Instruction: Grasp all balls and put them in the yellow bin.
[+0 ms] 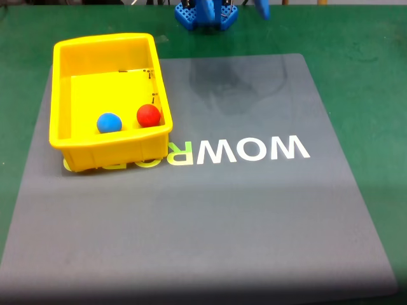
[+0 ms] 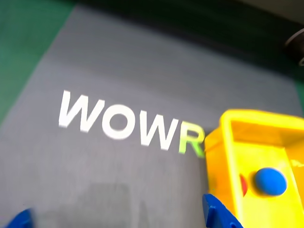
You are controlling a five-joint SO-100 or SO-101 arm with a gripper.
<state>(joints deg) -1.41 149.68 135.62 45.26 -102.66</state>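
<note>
Balls: red (image 1: 148, 115) and blue (image 1: 109, 122) lie inside the bin (image 1: 102, 46), near wall.
End effector (image 2: 118, 219): open, empty, above the mat (image 1: 254, 210).

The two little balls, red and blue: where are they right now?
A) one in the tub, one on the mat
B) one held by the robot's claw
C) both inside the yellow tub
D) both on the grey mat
C: in the fixed view the red ball and the blue ball lie side by side on the floor of the yellow tub, near its front wall.
</note>
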